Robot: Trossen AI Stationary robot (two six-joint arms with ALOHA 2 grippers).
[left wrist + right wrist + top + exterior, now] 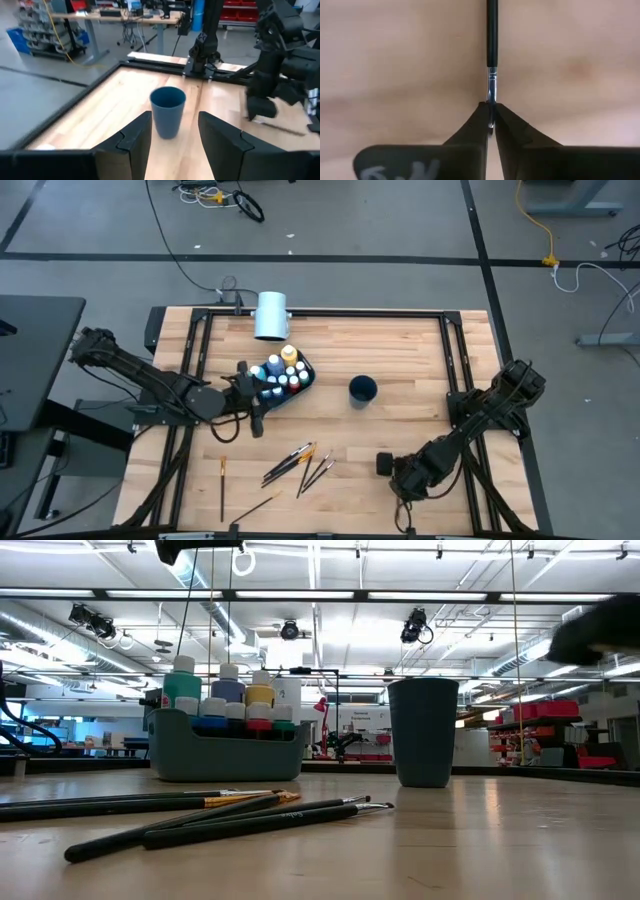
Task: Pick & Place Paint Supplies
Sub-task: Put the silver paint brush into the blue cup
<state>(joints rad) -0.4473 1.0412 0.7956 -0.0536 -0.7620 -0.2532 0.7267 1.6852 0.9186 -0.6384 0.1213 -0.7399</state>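
The right gripper (pixel 491 120) pinches a thin paintbrush (pixel 492 35) by its metal ferrule, low over the wooden surface (pixel 400 360). So narrow a hold could let it swivel or slip out. The left gripper (pixel 172 132), open, faces the blue cup (pixel 167 111).

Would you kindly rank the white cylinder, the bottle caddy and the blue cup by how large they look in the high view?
1. Bottle caddy, the widest footprint.
2. White cylinder, lying on its side.
3. Blue cup, seen at a slant, so part of its side shows below its round mouth.
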